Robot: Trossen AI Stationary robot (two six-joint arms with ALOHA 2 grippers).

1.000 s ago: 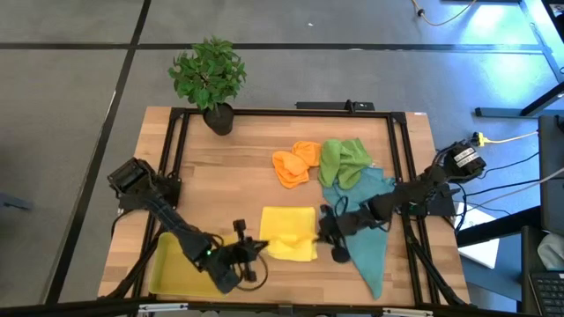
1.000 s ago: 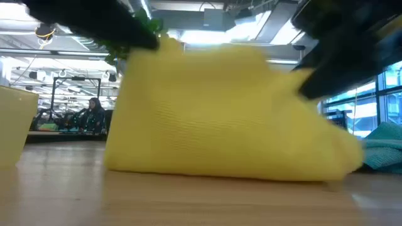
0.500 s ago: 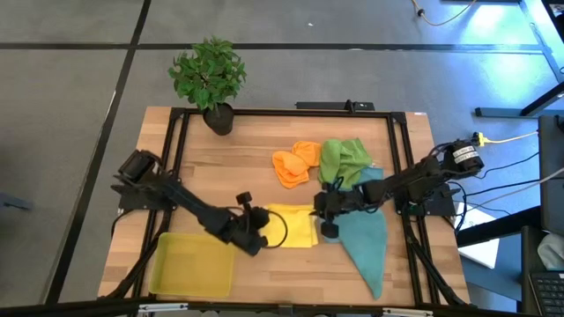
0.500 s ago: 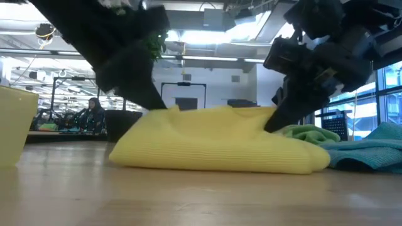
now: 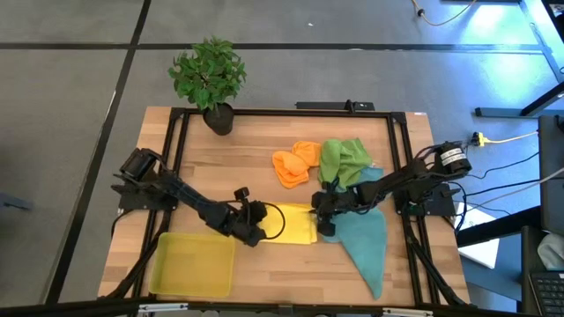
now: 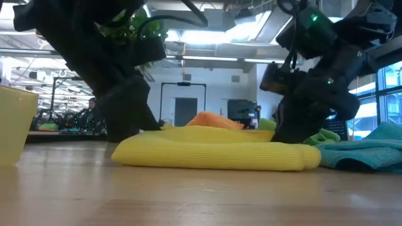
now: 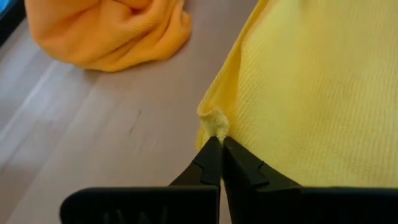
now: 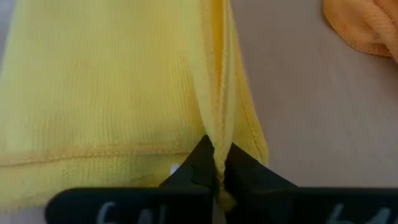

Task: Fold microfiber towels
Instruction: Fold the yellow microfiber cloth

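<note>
High view, yellow towel [image 5: 298, 224]: flat on the wooden surface [image 5: 238, 176], near the middle, folded to a band between the two pincers.
High view, left pincer [image 5: 262, 222]: down at the towel's left end, beside the yellow tray [image 5: 192, 264].
High view, right pincer [image 5: 322, 220]: down at the towel's right end, over the edge of a teal towel [image 5: 366, 246].
High view, others: orange towel [image 5: 293, 164] and green towel [image 5: 343, 160] crumpled farther back; potted plant [image 5: 210, 77] at the far left corner.
Low view: yellow towel [image 6: 213, 154] lies low and long, a dark arm at each end; orange [image 6: 213, 120] shows behind it, teal [image 6: 370, 154] beside it.
Left wrist view: left pincer [image 7: 219, 144] pressed together, pinching a tuft of the yellow towel's [image 7: 311, 93] corner; orange towel [image 7: 106, 31] near, apart.
Right wrist view: right pincer [image 8: 218, 155] nearly closed, pinching the doubled edge of the yellow towel [image 8: 99, 81].
</note>
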